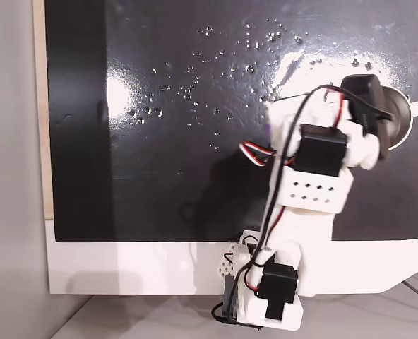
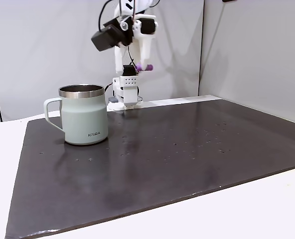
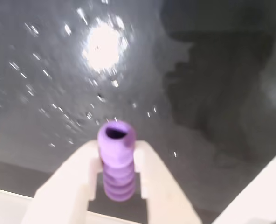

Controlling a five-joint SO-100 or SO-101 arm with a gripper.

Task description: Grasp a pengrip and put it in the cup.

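Note:
In the wrist view the purple ribbed pengrip (image 3: 116,161) stands upright between my two white fingers (image 3: 82,179), and my gripper (image 3: 118,150) is shut on it, high over the dark mat. From the side, my gripper (image 2: 143,63) hangs in the air with the pengrip (image 2: 143,66) at its tip. It is above rim height, behind and to the right of the cup (image 2: 82,115). The cup is grey with a handle and a steel rim. From above, the cup (image 1: 401,116) sits at the mat's right edge, partly hidden under my arm. A purple speck of the pengrip (image 1: 266,131) peeks out left of the arm.
A large black mat (image 1: 159,141) covers the white table and is dotted with small shiny specks (image 2: 207,137). My arm's base (image 1: 272,296) stands at the table's near edge in the view from above. Grey wall panels (image 2: 252,50) rise behind the table.

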